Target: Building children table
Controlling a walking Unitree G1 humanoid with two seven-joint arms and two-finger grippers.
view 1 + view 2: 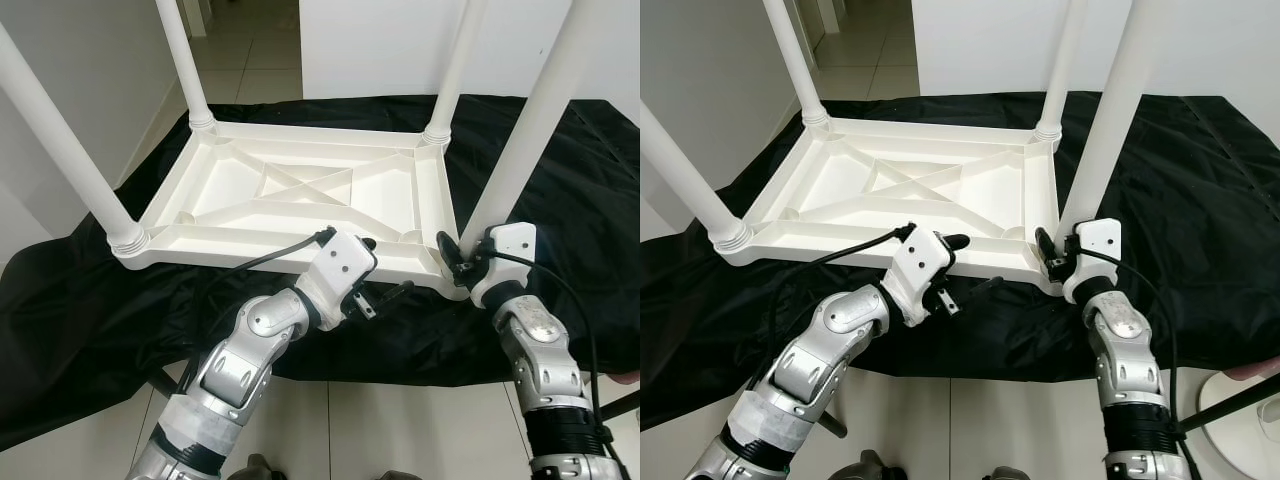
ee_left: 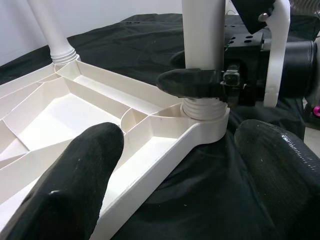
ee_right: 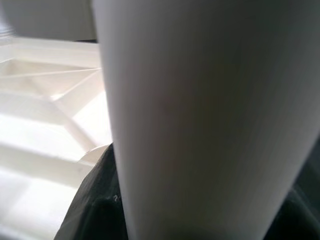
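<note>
where the black cloth [image 1: 90, 300] covers a table top across the middle of the frame, the white children's table [image 1: 300, 195] lies upside down on it, its ribbed underside facing up and four white legs rising out of the corner sockets. the far legs [image 1: 182, 60] stand at the upper left and upper centre, another leg [image 1: 60, 150] slants up along the left edge, and the near right leg [image 1: 535, 110] climbs toward the upper right corner.

the right gripper [image 1: 455, 255] sits at the lower right of the frame, its fingers [image 2: 192, 82] clamped on the base of the near right leg just above the ribbed collar where it meets the socket; in the right wrist view the leg [image 3: 200, 115] stands right in front of the lens and hides most of the table behind it.

the left gripper [image 1: 385, 290] hovers at the lower centre, at the near rim of the table, its fingers [image 2: 75, 180] spread apart, one over the rim and one over the cloth, gripping nothing. a black cable [image 1: 265, 258] loops from its wrist across the rim.

pale floor tiles [image 1: 400, 430] show along the bottom, a white wall [image 1: 380, 45] at the top, and a white round base with a dark rod [image 1: 1240, 400] in the lower right corner.
</note>
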